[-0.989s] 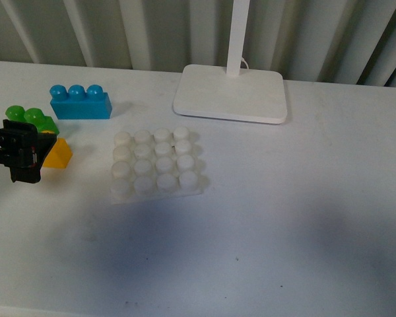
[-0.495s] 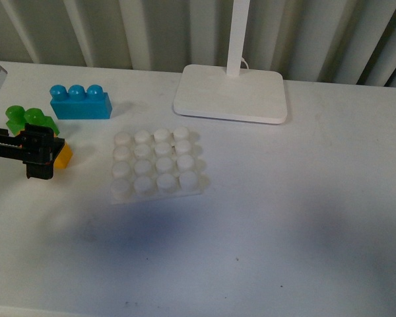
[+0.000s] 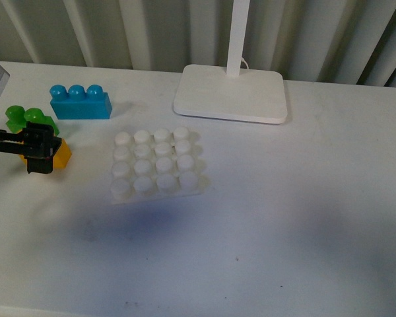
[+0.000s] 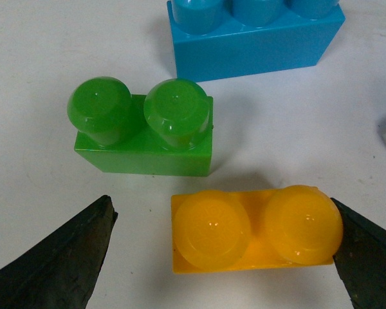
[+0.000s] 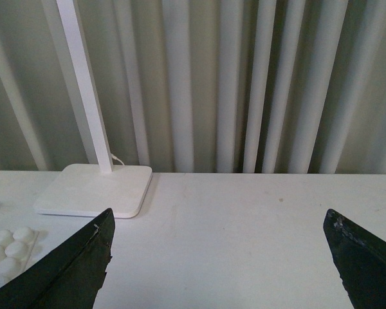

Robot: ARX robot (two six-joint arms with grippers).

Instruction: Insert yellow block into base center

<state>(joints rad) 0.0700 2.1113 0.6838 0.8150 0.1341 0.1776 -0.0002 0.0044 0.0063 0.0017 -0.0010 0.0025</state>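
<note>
The yellow block sits studs up on the white table, well left of the base. Its long axis points toward the base, parallel to the green brick just behind it. A blue brick lies farther back, and a lamp foot stands behind the base. The left gripper straddles the block's ends, jaws spread and not clamping. The right gripper is spread wide and empty.

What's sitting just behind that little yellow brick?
A green brick, not touching it; a blue brick farther back. In the front view the left gripper covers part of the yellow brick.
</note>
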